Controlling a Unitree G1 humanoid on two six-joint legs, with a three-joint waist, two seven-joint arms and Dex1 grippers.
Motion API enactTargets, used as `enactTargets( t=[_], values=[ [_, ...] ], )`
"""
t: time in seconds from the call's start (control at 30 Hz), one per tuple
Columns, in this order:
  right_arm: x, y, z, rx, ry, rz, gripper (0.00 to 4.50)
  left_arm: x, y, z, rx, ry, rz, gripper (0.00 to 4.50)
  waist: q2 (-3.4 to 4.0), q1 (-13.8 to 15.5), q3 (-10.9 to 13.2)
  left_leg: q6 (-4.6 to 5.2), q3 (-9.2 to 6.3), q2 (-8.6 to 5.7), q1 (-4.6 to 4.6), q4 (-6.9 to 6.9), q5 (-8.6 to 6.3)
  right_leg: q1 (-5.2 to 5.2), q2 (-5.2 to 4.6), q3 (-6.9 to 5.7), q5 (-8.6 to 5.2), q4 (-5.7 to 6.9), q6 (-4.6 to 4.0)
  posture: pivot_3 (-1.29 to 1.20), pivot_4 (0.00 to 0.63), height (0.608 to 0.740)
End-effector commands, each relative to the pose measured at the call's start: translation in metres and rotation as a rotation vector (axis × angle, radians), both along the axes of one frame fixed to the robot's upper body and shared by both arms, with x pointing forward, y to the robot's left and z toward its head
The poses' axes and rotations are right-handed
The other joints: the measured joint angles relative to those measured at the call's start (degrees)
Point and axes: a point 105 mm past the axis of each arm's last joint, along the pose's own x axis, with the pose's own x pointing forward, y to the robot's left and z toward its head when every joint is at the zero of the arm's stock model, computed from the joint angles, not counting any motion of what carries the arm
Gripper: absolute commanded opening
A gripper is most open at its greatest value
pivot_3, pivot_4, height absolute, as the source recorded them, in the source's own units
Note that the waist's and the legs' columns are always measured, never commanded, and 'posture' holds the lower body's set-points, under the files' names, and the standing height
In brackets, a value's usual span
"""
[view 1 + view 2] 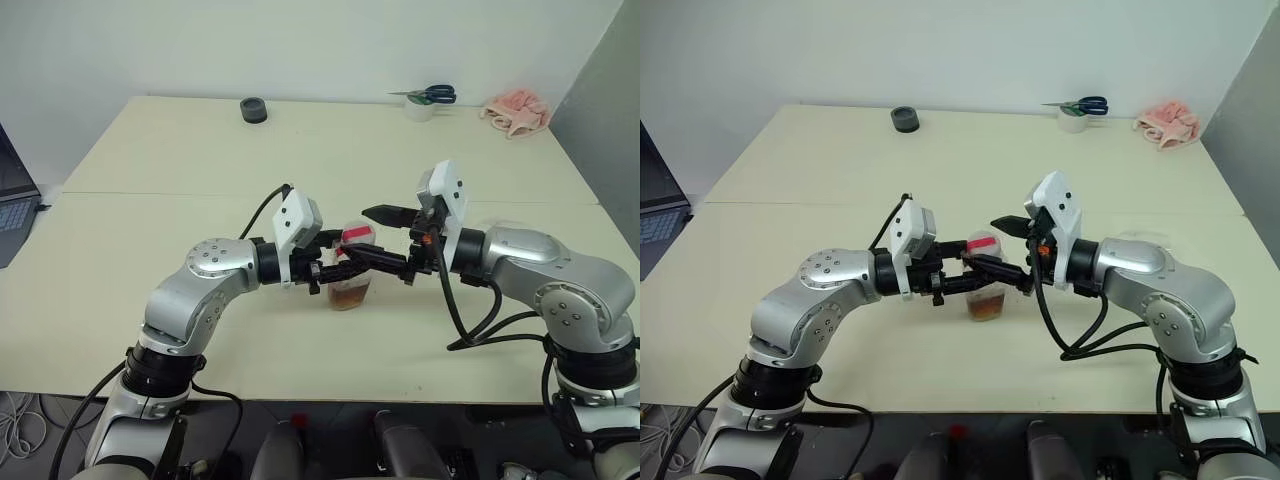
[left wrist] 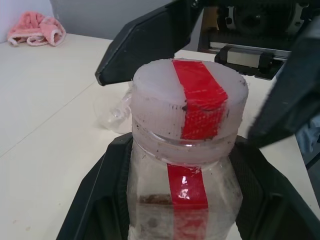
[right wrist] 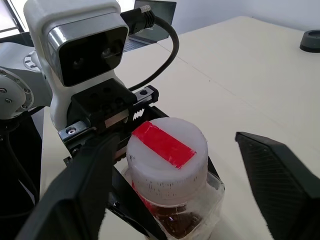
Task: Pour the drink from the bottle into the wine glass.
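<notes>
The left claw [image 1: 335,272] is clamped around the bottle [image 1: 351,285], holding it upright over the surface [image 1: 150,170]. The right claw [image 1: 383,238] stands wide, its 2 fingers on either side of the cap [image 3: 166,151], not touching

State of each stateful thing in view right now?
bottle: upright, held above the table, capped
cap: still on, white with a red strip
drink: low in the bottle
left gripper: shut on the bottle
right gripper: open, fingers either side of the cap
scissors: closed, on the white cup
</notes>
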Motion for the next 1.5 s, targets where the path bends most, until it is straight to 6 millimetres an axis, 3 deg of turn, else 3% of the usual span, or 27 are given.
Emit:
enactTargets(
  t=[0.03,0.1,0.13,0.43,0.57,0.6,0.67,0.77,0.87,0.97,1.1,1.23,1.33,1.5],
  values=[
    [-0.004,0.000,0.012,0.013,-0.047,0.008,2.55,-0.004,-0.004,0.011,-0.023,-0.058,-0.024,2.17,0.00,0.00,0.00,0.00,0.00,0.00,0.00,0.00,0.00,0.00,0.00,0.00,0.00,0.00,0.00,0.00,0.150,0.740],
    [-0.005,-0.001,0.012,0.011,-0.044,0.012,1.90,-0.004,-0.005,0.011,-0.026,-0.057,-0.027,2.17,0.00,0.00,0.00,0.00,0.00,0.00,0.00,0.00,0.00,0.00,0.00,-0.01,0.00,0.00,0.00,0.00,0.150,0.740],
    [-0.006,-0.001,0.012,0.011,-0.043,0.013,1.83,-0.005,-0.006,0.011,-0.027,-0.055,-0.028,2.17,0.00,0.00,0.00,0.00,0.00,0.00,0.00,0.00,0.00,0.00,0.00,0.00,0.00,0.00,0.00,0.00,0.150,0.740],
    [-0.012,-0.008,0.049,0.098,-0.106,0.047,1.74,-0.002,-0.004,0.004,0.001,-0.042,-0.020,2.17,0.04,-0.03,0.02,0.00,0.00,0.00,0.01,0.01,0.00,0.00,0.00,0.00,0.00,0.02,0.00,0.00,0.150,0.740],
    [-0.002,-0.023,0.064,0.116,-0.150,-0.046,1.73,-0.001,-0.004,0.002,0.007,-0.038,-0.019,2.17,0.04,0.00,0.03,0.00,0.01,0.00,0.00,-0.01,0.00,0.00,0.00,0.01,0.00,0.01,0.00,0.00,0.150,0.740],
    [0.006,-0.035,0.061,0.113,-0.146,-0.119,1.72,0.000,-0.005,0.002,0.007,-0.038,-0.020,2.17,0.04,0.00,0.03,0.00,0.01,0.00,-0.01,-0.01,0.00,0.00,0.00,0.00,0.00,0.00,0.00,0.00,0.150,0.740],
    [0.019,-0.058,0.053,0.102,-0.130,-0.247,1.72,0.000,-0.005,0.003,0.005,-0.039,-0.023,2.17,0.04,0.06,0.02,0.00,0.01,-0.01,-0.01,0.00,0.00,0.00,-0.01,0.00,0.00,-0.02,0.00,0.00,0.150,0.740],
    [0.039,-0.119,0.026,0.129,-0.093,-0.573,1.72,0.001,-0.007,0.007,-0.006,-0.050,-0.034,2.17,-0.01,0.82,-0.01,0.00,0.01,-0.02,-0.02,-0.02,0.00,0.03,-0.01,-0.02,0.00,-0.07,0.00,0.00,0.150,0.740],
    [0.040,-0.147,0.011,0.140,-0.090,-0.721,1.72,0.002,-0.007,0.009,-0.011,-0.054,-0.040,2.17,0.05,1.24,0.03,0.00,0.09,-0.08,-0.04,-0.01,0.00,0.01,-0.08,0.06,0.00,-0.06,0.00,0.00,0.150,0.740],
    [0.029,-0.191,-0.031,0.132,-0.047,-0.977,1.72,0.006,-0.013,0.013,-0.026,-0.060,-0.058,2.17,0.08,1.29,0.04,0.00,0.13,-0.03,-0.01,0.00,0.00,0.00,-0.04,0.10,0.00,-0.02,0.01,0.00,0.150,0.740],
    [0.016,-0.203,-0.080,0.058,0.034,-1.063,1.72,0.008,-0.020,0.015,-0.037,-0.064,-0.086,2.17,0.18,1.15,0.01,0.00,0.14,-0.05,0.02,-0.04,0.00,0.00,-0.02,0.13,-0.11,0.00,0.18,0.00,0.150,0.740],
    [0.010,-0.212,-0.104,0.008,0.073,-1.103,1.72,0.013,-0.020,0.016,-0.041,-0.069,-0.082,2.17,0.22,0.38,0.03,0.03,0.27,-0.03,0.10,0.02,0.03,0.01,-0.01,0.26,-0.17,0.03,0.28,0.00,0.150,0.740],
    [0.011,-0.220,-0.112,0.002,0.088,-1.132,2.67,0.016,-0.019,0.016,-0.042,-0.073,-0.078,2.17,0.22,0.20,0.03,0.23,0.28,-0.04,0.15,0.02,0.15,0.05,0.00,0.27,-0.17,0.04,0.30,0.00,0.150,0.740],
    [0.016,-0.217,-0.102,0.034,0.049,-1.113,4.39,0.019,-0.018,0.017,-0.048,-0.076,-0.068,2.17,0.23,0.07,0.03,0.35,0.28,-0.05,0.19,0.00,0.22,0.08,0.01,0.28,-0.16,0.08,0.30,0.00,0.150,0.740]
  ],
)
